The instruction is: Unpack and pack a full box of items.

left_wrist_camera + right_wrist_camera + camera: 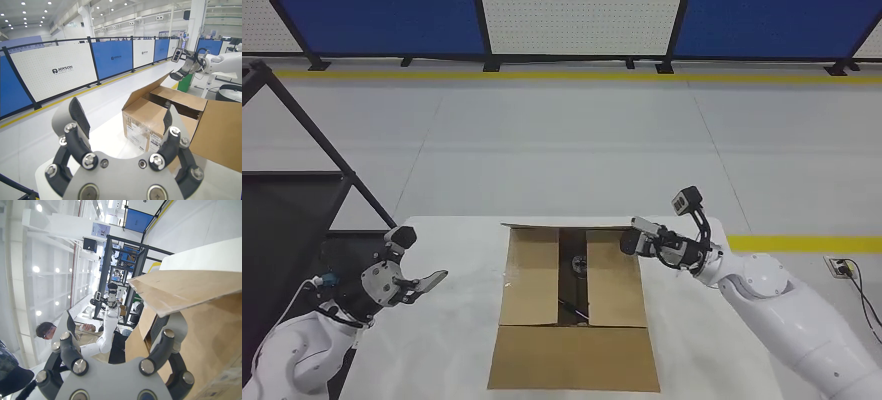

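Box (572, 330) at tabletop (452, 250) centre, top flaps parted: the top view shows dark items (579, 268) in the gap, the left wrist view the labels (143, 136) on its side wall. Left claw (429, 283) at the box's 9 o'clock, spread wide, empty, apart from it. Right claw (634, 240) at 2 o'clock, wide, straddling a raised flap (179, 291) edge; contact cannot be told.

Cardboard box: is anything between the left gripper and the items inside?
Yes: two flaps lie folded over the opening of the cardboard box, leaving a narrow middle gap. Only bare table separates the left gripper from the box.
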